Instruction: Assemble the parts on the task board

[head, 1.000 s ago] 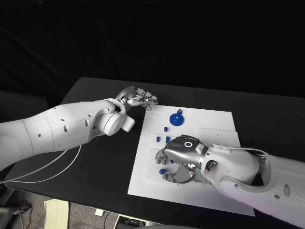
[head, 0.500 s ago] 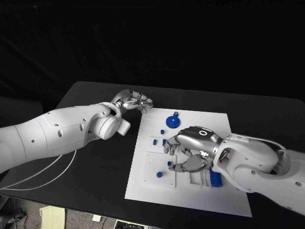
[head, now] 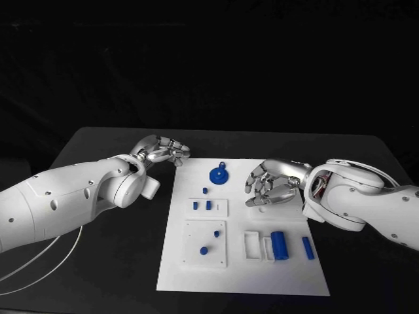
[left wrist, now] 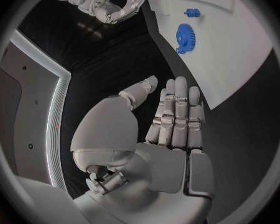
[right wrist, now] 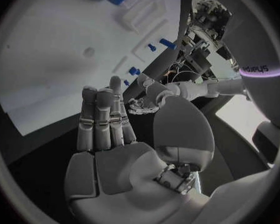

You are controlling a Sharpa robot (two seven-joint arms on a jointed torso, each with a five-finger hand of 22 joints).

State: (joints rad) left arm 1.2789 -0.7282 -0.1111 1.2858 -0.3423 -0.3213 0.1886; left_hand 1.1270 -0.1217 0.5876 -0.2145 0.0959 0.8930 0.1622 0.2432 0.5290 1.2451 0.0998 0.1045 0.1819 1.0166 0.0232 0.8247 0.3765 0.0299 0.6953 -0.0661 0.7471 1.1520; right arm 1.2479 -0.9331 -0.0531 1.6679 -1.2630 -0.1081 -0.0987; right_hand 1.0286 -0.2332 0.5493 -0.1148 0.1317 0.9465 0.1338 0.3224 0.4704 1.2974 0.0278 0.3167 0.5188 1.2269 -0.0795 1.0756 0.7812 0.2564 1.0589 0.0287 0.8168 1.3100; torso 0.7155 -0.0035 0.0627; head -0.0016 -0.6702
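Note:
The white task board (head: pixel 294 278) lies mid-table. A blue gear (head: pixel 219 174) sits at its far end, small blue pegs (head: pixel 202 205) stand below it, and two more pegs (head: pixel 209 241) stand in a raised block. A blue cylinder (head: pixel 278 244) and a blue bar (head: pixel 308 247) lie near the right side. My right hand (head: pixel 271 183) hovers over the board's far right part, fingers apart, holding nothing; its wrist view shows an empty palm (right wrist: pixel 105 134). My left hand (head: pixel 162 152) hangs off the board's far left corner, also empty (left wrist: pixel 171 119).
The black table (head: pixel 106 261) surrounds the board on all sides. White trays (head: pixel 252 243) stand beside the blue cylinder. The left wrist view shows the gear (left wrist: pixel 185 37) and the board (left wrist: pixel 233 64) ahead of the fingers.
My right hand has moved from the middle of the board to its far right, uncovering the cylinder and bar. The left hand has stayed by the far left corner. The camera has shifted.

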